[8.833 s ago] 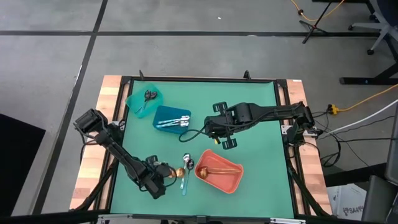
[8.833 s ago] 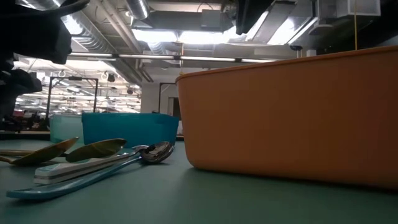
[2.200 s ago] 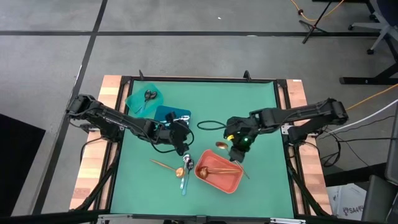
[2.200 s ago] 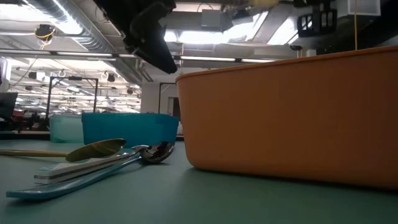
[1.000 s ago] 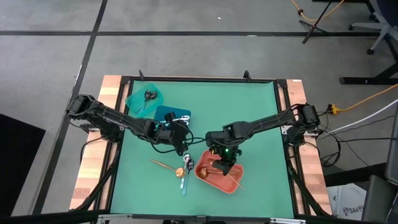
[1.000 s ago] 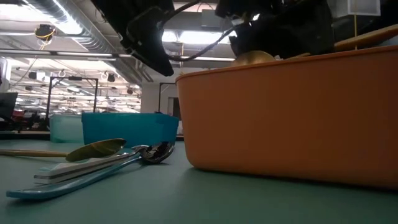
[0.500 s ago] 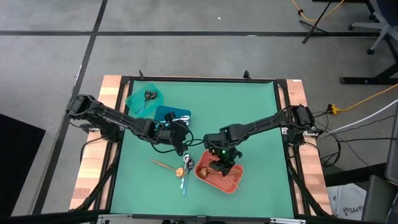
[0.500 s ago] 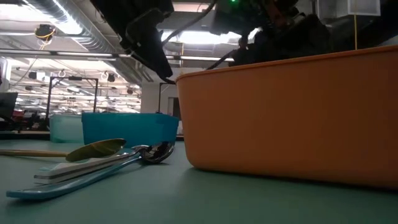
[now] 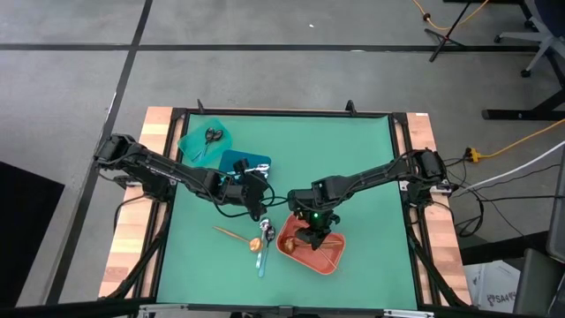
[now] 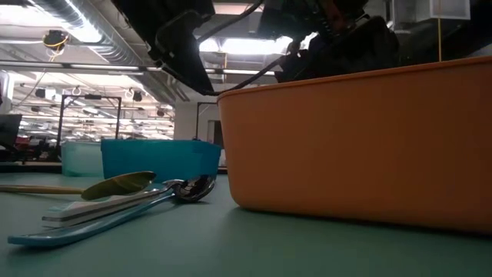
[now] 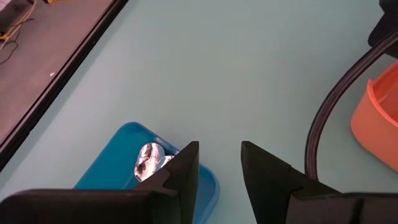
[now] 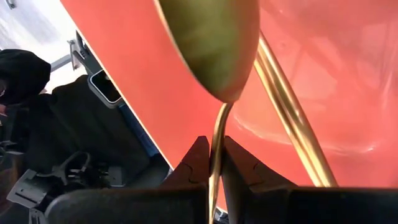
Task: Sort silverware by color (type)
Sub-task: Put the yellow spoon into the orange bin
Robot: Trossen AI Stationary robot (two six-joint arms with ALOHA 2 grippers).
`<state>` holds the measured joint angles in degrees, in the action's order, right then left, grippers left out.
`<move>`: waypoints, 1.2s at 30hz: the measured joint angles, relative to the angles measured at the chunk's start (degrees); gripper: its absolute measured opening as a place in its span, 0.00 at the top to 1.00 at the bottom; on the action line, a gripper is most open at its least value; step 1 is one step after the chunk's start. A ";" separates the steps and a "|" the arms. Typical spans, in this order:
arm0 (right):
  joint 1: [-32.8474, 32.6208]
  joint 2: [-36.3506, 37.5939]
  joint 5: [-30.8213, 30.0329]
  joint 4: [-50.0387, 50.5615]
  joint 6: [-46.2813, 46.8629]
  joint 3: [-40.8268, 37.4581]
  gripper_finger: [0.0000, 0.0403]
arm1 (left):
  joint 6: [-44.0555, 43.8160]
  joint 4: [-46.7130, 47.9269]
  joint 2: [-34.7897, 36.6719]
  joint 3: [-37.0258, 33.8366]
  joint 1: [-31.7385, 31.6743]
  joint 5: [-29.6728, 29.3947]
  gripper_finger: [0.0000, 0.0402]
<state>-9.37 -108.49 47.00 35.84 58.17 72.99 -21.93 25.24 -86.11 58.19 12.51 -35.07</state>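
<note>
Gripping a copper-gold spoon (image 12: 214, 43) by its thin neck, my right gripper (image 9: 313, 231) hangs low inside the coral bin (image 9: 331, 258), at about five o'clock on the green mat (image 9: 353, 159). Another gold handle (image 12: 291, 124) lies on the bin floor beside it. My left gripper (image 9: 259, 200) hovers near mat centre with fingers (image 11: 180, 171) parted and empty, over the edge of the blue bin (image 11: 124, 158) holding shiny spoons (image 11: 149, 158). At six o'clock, loose silverware (image 9: 262, 240) rests on the mat, a gold piece (image 9: 231, 234) just beside it. The teal bin (image 9: 203, 141) sits at ten o'clock. Writing is visible on the white box at the lower right.
</note>
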 joint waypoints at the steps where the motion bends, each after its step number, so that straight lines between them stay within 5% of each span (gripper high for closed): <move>1: 0.00 0.00 -0.02 0.00 0.02 0.00 0.97 | 0.00 0.02 0.00 0.00 -0.01 0.00 0.72; 15: 0.00 0.02 -0.02 0.00 -0.13 0.00 0.72 | 0.01 0.02 0.00 0.00 -0.02 0.02 0.72; 26: 0.00 0.09 -2.54 0.27 -3.59 0.00 0.72 | 0.02 0.02 0.00 0.02 0.00 0.70 0.72; 36: 0.02 2.44 -7.94 6.02 -10.98 0.00 0.72 | 0.04 1.30 0.00 0.07 0.04 9.02 0.72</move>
<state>-9.34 -106.05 39.06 41.86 47.19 72.99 -21.89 26.54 -86.11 58.26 12.56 -26.05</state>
